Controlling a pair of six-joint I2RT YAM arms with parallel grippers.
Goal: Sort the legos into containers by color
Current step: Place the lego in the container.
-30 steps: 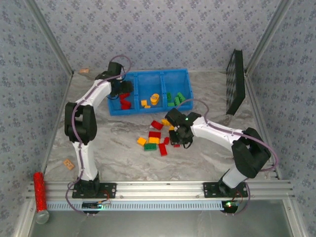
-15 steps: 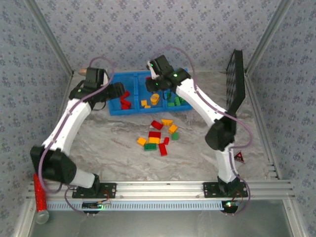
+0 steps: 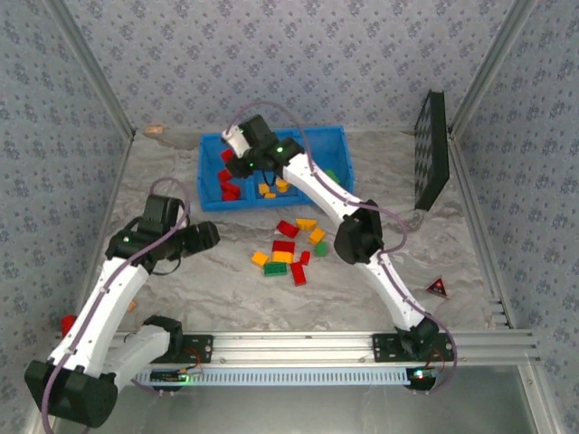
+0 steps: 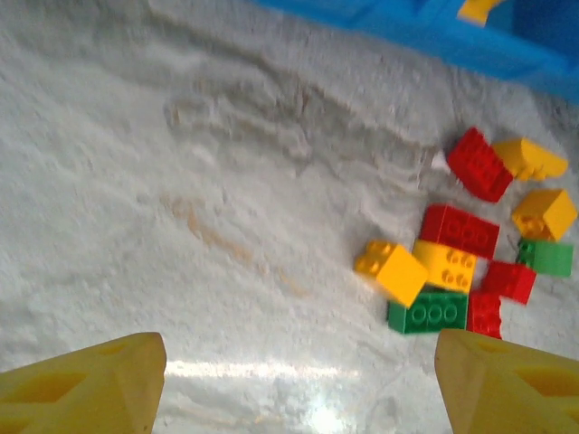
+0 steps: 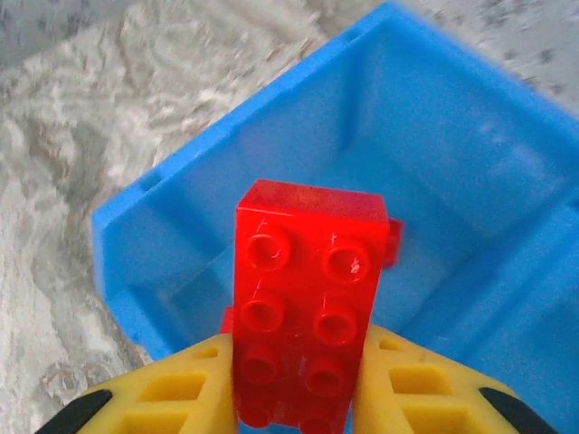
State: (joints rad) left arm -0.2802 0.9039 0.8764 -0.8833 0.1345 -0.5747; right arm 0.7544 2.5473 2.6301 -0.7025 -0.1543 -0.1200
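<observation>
In the right wrist view my right gripper (image 5: 298, 402) is shut on a red lego (image 5: 308, 289), a two-by-four brick standing up between the yellow fingers above the left bin of the blue containers (image 5: 172, 212). From above, that gripper (image 3: 242, 155) hangs over the left bin of the containers (image 3: 271, 136), which holds red legos (image 3: 229, 187); yellow ones (image 3: 269, 189) lie in the middle bin. My left gripper (image 3: 206, 237) stands open over bare table, left of the loose legos (image 3: 289, 250). Between its fingers (image 4: 298, 380) there is nothing; yellow (image 4: 391, 269), green (image 4: 427, 312) and red (image 4: 460, 229) legos lie just ahead to the right.
A black perforated panel (image 3: 432, 149) leans at the back right. A red-and-black triangle (image 3: 438, 287) lies near the right edge and a small tan block (image 3: 155, 130) at the back left. The right arm's forearm crosses over the middle and right bins.
My right arm lifted a red lego from the pile and swung it over to the left bin. My left arm pulled back from that bin toward the near left.
</observation>
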